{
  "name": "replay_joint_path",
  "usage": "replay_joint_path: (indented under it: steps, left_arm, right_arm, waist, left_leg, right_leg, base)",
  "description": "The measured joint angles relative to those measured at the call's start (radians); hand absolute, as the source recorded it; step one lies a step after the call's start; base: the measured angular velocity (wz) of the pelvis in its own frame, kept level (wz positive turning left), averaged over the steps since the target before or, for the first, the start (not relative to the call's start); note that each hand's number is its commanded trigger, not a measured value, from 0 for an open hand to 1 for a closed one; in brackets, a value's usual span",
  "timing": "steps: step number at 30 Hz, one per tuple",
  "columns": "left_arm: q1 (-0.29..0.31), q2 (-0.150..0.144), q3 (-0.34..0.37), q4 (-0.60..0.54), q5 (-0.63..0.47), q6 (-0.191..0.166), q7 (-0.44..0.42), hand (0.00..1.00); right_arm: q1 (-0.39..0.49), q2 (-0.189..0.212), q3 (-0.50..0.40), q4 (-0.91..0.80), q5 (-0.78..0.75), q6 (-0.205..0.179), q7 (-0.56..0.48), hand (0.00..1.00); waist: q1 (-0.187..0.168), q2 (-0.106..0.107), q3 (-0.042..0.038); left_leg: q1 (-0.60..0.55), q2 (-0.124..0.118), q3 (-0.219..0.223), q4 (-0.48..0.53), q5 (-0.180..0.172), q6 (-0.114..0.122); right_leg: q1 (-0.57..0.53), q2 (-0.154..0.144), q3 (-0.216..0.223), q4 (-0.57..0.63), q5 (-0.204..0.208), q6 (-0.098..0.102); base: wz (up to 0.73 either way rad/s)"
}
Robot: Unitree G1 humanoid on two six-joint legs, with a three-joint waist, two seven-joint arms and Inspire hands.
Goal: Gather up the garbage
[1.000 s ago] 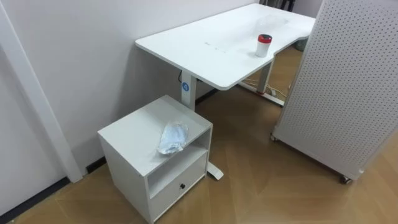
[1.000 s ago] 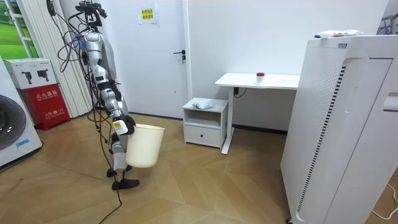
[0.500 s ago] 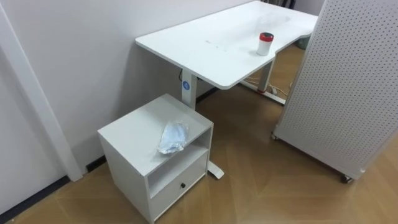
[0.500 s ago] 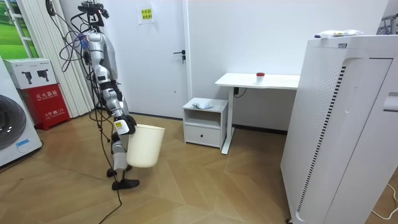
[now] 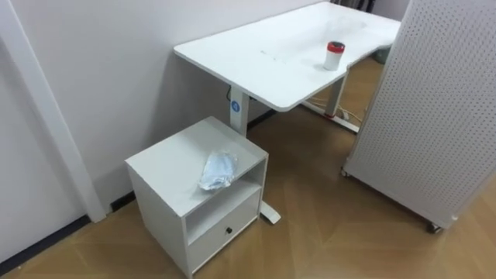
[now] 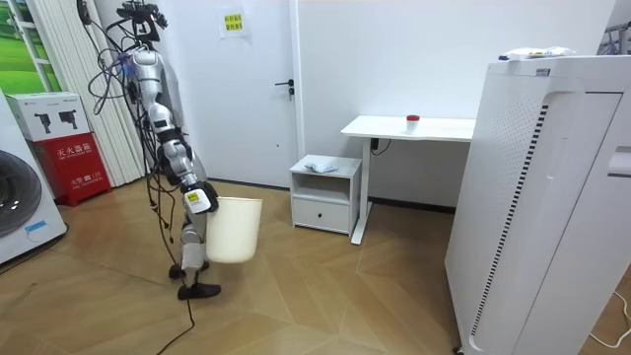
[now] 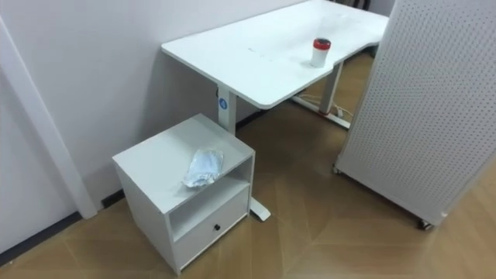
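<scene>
— How many pieces of garbage are there?
— One: a crumpled clear plastic bag [image 5: 218,170]. It lies on top of the low white cabinet [image 5: 167,167], near the front edge and apart from everything else.
— And the cabinet itself?
— One cabinet, with one open shelf [image 5: 221,208] under its top and one drawer [image 5: 225,232] below that; the drawer has a single dark knob. It stands on the floor against the wall, just beside the desk's leg.
— What is on the desk?
— One red-lidded white cup [image 5: 334,56], upright on the white tabletop [image 5: 248,58] near the far front edge. There is one desk, and its long side runs along the wall.
— What about the robot?
— In the room view it stands on the wood floor, well apart from the cabinet and on the room view's left of it. One cream waste bin [image 6: 237,237] hangs at its side, clear of the floor. Its right hand [image 6: 198,200] is at the bin's rim, but I cannot tell how the fingers sit.
— And the rest of the room?
— The floor is herringbone wood and the walls are pale. One tall perforated white unit on castors [image 5: 434,108] stands to the right of the desk. Behind the robot are one closed door [image 6: 261,99], one red box [image 6: 71,168] and one washing machine [image 6: 20,202] at the room view's left edge
</scene>
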Motion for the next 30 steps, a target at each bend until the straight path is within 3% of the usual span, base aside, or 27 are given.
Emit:
replay_joint_path:
  steps: [1, 3, 4, 5, 6, 8, 9, 10, 11, 12, 13, 14, 15, 18, 20, 21, 22, 23, 24, 25, 26, 28, 30]
  left_arm:
    - [0.003, 0.000, -0.003, -0.002, 0.005, 0.011, -0.002, 0.00]
    - [0.010, 0.000, -0.007, -0.008, 0.013, 0.022, -0.002, 0.00]
    - [0.013, -0.001, -0.014, -0.009, 0.022, 0.024, -0.002, 0.00]
    - [0.014, -0.001, -0.024, -0.009, 0.027, 0.024, -0.001, 0.00]
    - [0.020, -0.004, -0.042, -0.009, 0.032, 0.023, -0.001, 0.00]
    - [0.019, -0.007, -0.057, -0.012, 0.044, 0.022, -0.001, 0.00]
    - [0.026, -0.006, -0.057, -0.014, 0.043, 0.022, 0.002, 0.00]
    - [0.036, -0.005, -0.057, -0.013, 0.042, 0.022, 0.004, 0.00]
    - [0.044, -0.005, -0.058, -0.013, 0.043, 0.022, 0.004, 0.00]
    - [0.052, -0.009, -0.058, -0.012, 0.041, 0.021, 0.003, 0.00]
    - [0.050, -0.011, -0.057, -0.013, 0.042, 0.014, 0.000, 0.00]
    - [0.046, -0.011, -0.057, -0.013, 0.043, 0.011, -0.001, 0.00]
    - [0.043, -0.011, -0.057, -0.013, 0.043, 0.000, -0.002, 0.00]
    - [0.013, -0.010, -0.059, -0.013, 0.041, -0.023, -0.003, 0.00]
    - [-0.013, -0.010, -0.060, -0.016, 0.040, -0.037, -0.002, 0.00]
    - [-0.030, -0.009, -0.061, -0.016, 0.040, -0.050, 0.003, 0.00]
    - [-0.055, -0.007, -0.062, -0.016, 0.040, -0.059, 0.013, 0.00]
    - [-0.068, -0.006, -0.062, -0.017, 0.040, -0.067, 0.021, 0.00]
    - [-0.083, -0.006, -0.066, -0.035, 0.042, -0.077, 0.038, 0.00]
    - [-0.087, -0.002, -0.073, -0.068, 0.044, -0.096, 0.061, 0.00]
    - [-0.099, 0.000, -0.078, -0.081, 0.045, -0.105, 0.074, 0.00]
    - [-0.140, 0.001, -0.103, -0.117, 0.051, -0.133, 0.120, 0.00]
    - [-0.166, -0.003, -0.145, -0.165, 0.059, -0.139, 0.134, 0.00]
  right_arm:
    - [0.003, -0.001, 0.005, -0.002, 0.006, 0.001, 0.001, 1.00]
    - [0.010, -0.007, 0.004, -0.005, 0.012, 0.005, -0.004, 1.00]
    - [0.009, -0.013, 0.003, -0.005, 0.013, 0.007, -0.010, 1.00]
    - [0.006, -0.016, 0.004, -0.006, 0.018, 0.007, -0.014, 1.00]
    - [0.007, -0.022, 0.004, -0.007, 0.036, 0.006, -0.022, 1.00]
    - [0.009, -0.033, 0.005, -0.006, 0.042, 0.011, -0.036, 1.00]
    - [0.014, -0.037, 0.005, -0.007, 0.043, 0.011, -0.040, 1.00]
    - [0.018, -0.038, 0.007, -0.009, 0.040, 0.011, -0.045, 1.00]
    - [0.018, -0.038, 0.010, -0.010, 0.037, 0.013, -0.048, 1.00]
    - [0.020, -0.041, 0.017, -0.015, 0.033, 0.012, -0.049, 1.00]
    - [0.021, -0.042, 0.012, -0.017, 0.032, 0.011, -0.049, 1.00]
    - [0.027, -0.042, 0.006, -0.017, 0.032, 0.011, -0.049, 1.00]
    - [0.030, -0.041, 0.005, -0.016, 0.024, 0.011, -0.050, 1.00]
    - [0.031, -0.044, 0.006, -0.026, 0.021, -0.002, -0.052, 1.00]
    - [0.028, -0.044, 0.007, -0.048, 0.005, -0.002, -0.063, 1.00]
    - [0.025, -0.044, 0.009, -0.063, 0.006, -0.005, -0.072, 1.00]
    - [0.020, -0.044, 0.008, -0.071, 0.006, -0.013, -0.081, 1.00]
    - [0.021, -0.044, 0.008, -0.074, 0.007, -0.019, -0.086, 1.00]
    - [0.017, -0.042, 0.011, -0.074, 0.006, -0.029, -0.087, 1.00]
    - [0.008, -0.037, 0.025, -0.078, 0.001, -0.036, -0.089, 1.00]
    - [0.006, -0.032, 0.030, -0.086, -0.005, -0.039, -0.091, 1.00]
    - [-0.011, -0.027, 0.050, -0.116, -0.008, -0.057, -0.094, 1.00]
    - [-0.013, -0.028, 0.048, -0.134, -0.007, -0.069, -0.103, 1.00]
  waist:
    - [-0.008, 0.001, 0.0003]
    - [-0.015, 0.004, -0.0005]
    - [-0.022, 0.000, 0.0018]
    - [-0.024, 0.000, 0.0022]
    - [-0.025, 0.001, 0.0023]
    - [-0.024, 0.004, 0.0015]
    - [-0.015, 0.008, 0.0005]
    - [-0.004, 0.010, 0.0017]
    - [-0.003, 0.006, -0.0013]
    - [-0.007, 0.005, -0.0075]
    - [-0.016, 0.000, -0.0100]
    - [-0.022, -0.001, -0.0148]
    - [-0.019, -0.009, -0.0196]
    - [-0.011, -0.017, -0.0132]
    - [-0.007, -0.014, -0.0103]
    - [-0.009, -0.016, -0.0095]
    - [-0.012, -0.019, -0.0096]
    - [-0.012, -0.020, -0.0089]
    - [-0.009, -0.016, -0.0078]
    - [-0.008, -0.012, -0.0074]
    - [-0.008, -0.001, -0.0102]
    - [-0.008, 0.003, 0.0037]
    - [-0.015, 0.010, 0.0061]
  left_leg:
    - [-0.036, 0.016, 0.000, 0.074, -0.001, -0.001]
    - [-0.075, 0.037, 0.000, 0.169, 0.007, -0.012]
    - [-0.125, 0.043, -0.010, 0.254, 0.034, -0.029]
    - [-0.151, 0.042, -0.015, 0.291, 0.039, -0.030]
    - [-0.193, 0.028, -0.039, 0.251, 0.011, -0.015]
    - [-0.274, 0.013, -0.052, 0.123, 0.021, -0.022]
    - [-0.314, 0.015, -0.055, 0.001, 0.063, -0.037]
    - [-0.340, 0.016, -0.056, -0.076, 0.150, -0.035]
    - [-0.339, 0.016, -0.056, -0.103, 0.181, -0.034]
    - [-0.338, 0.013, -0.048, -0.132, 0.239, -0.034]
    - [-0.335, -0.006, -0.043, -0.136, 0.268, -0.004]
    - [-0.328, -0.010, -0.028, -0.129, 0.270, 0.005]
    - [-0.322, -0.022, 0.000, -0.102, 0.257, 0.029]
    - [-0.320, -0.038, 0.036, -0.010, 0.150, 0.046]
    - [-0.291, -0.051, 0.055, 0.004, 0.104, 0.057]
    - [-0.266, -0.069, 0.065, 0.003, 0.081, 0.067]
    - [-0.245, -0.086, 0.075, 0.004, 0.061, 0.080]
    - [-0.235, -0.092, 0.078, 0.003, 0.053, 0.085]
    - [-0.215, -0.096, 0.081, -0.002, 0.039, 0.092]
    - [-0.193, -0.097, 0.080, -0.025, 0.034, 0.096]
    - [-0.181, -0.097, 0.078, -0.040, 0.034, 0.097]
    - [-0.163, -0.081, 0.074, -0.077, 0.034, 0.097]
    - [-0.162, -0.073, 0.062, -0.091, 0.033, 0.097]
  right_leg:
    - [0.001, 0.001, -0.007, 0.007, -0.028, -0.024]
    - [0.002, 0.007, -0.007, 0.030, -0.048, -0.033]
    - [0.007, 0.006, -0.012, 0.044, -0.058, -0.040]
    - [0.010, 0.002, -0.013, 0.047, -0.060, -0.042]
    - [0.011, -0.007, -0.013, 0.054, -0.069, -0.040]
    - [0.006, -0.018, -0.013, 0.058, -0.087, -0.030]
    - [0.010, -0.021, -0.011, 0.058, -0.100, -0.018]
    - [0.017, -0.034, -0.009, 0.060, -0.112, -0.011]
    - [0.021, -0.041, -0.001, 0.059, -0.118, -0.005]
    - [0.025, -0.051, 0.012, 0.057, -0.129, 0.009]
    - [0.031, -0.059, 0.028, 0.050, -0.134, 0.022]
    - [0.036, -0.070, 0.027, 0.047, -0.135, 0.035]
    - [0.048, -0.096, 0.035, 0.045, -0.142, 0.055]
    - [0.075, -0.140, 0.040, 0.065, -0.158, 0.080]
    - [0.056, -0.171, 0.045, 0.163, -0.160, 0.084]
    - [0.025, -0.198, 0.048, 0.271, -0.157, 0.086]
    - [-0.015, -0.230, 0.057, 0.378, -0.139, 0.094]
    - [-0.031, -0.243, 0.060, 0.427, -0.122, 0.090]
    - [-0.059, -0.257, 0.064, 0.493, -0.074, 0.087]
    - [-0.086, -0.263, 0.061, 0.543, -0.027, 0.081]
    - [-0.099, -0.261, 0.061, 0.552, -0.025, 0.077]
    - [-0.203, -0.227, 0.056, 0.561, -0.091, 0.074]
    - [-0.270, -0.196, 0.049, 0.482, -0.108, 0.067]
  base:
    - [0.12]
    - [0.21]
    - [0.19]
    - [0.24]
    - [0.17]
    - [0.02]
    - [-0.25]
    - [-0.34]
    - [-0.38]
    - [-0.17]
    - [-0.07]
    - [-0.07]
    - [-0.27]
    - [-0.25]
    - [-0.21]
    - [-0.06]
    - [0.00]
    - [0.00]
    - [-0.10]
    - [-0.14]
    - [-0.18]
    - [-0.06]
    - [0.17]
